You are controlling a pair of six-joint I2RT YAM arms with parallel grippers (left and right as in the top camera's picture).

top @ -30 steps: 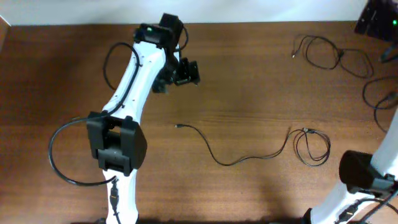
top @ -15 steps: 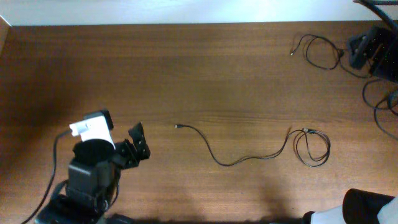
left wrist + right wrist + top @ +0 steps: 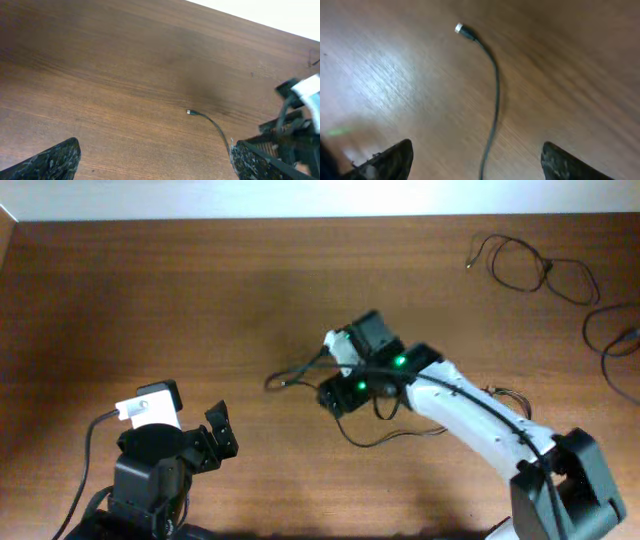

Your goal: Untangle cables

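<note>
The right end effector (image 3: 477,147) hangs low over the worktop (image 3: 580,60) with its fingers (image 3: 390,160) spread wide, gripping nothing. A thin black cable (image 3: 495,85) lies on the wood and runs up between them, touching neither, to a small silver plug (image 3: 460,28). From above, that cable curves on beneath the right arm (image 3: 470,415), whose wrist shows two green lights (image 3: 398,363), toward a small coil (image 3: 500,393) partly hidden by the arm. The left end effector (image 3: 155,145) is fully spread and empty, well apart from the plug, near the worktop's front left. Two more looped cables lie at the far right: one (image 3: 520,265) near the back edge, another (image 3: 612,345) at the right edge.
</note>
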